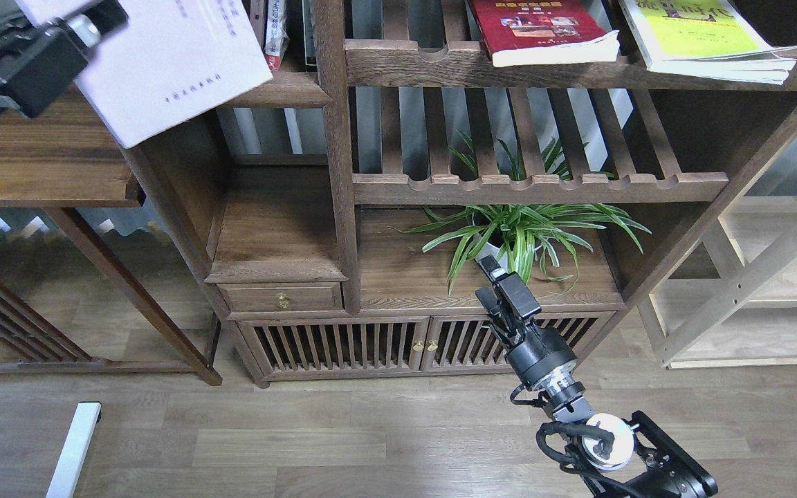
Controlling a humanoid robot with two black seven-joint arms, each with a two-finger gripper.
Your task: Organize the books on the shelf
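The left gripper (104, 12) pinched the pale book (163, 62), tilted before the shelf (281, 90); the right gripper's (492, 277) fingers were spread.

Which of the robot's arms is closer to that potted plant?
Right. Its gripper sits just in front of the plant; the left gripper is far up-left, holding the white book.

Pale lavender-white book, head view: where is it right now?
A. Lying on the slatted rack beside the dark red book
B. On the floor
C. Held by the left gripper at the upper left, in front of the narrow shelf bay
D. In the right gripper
C: the left gripper clamps the pale lavender-white book at the upper left, its corner overlapping the dark wooden shelf.
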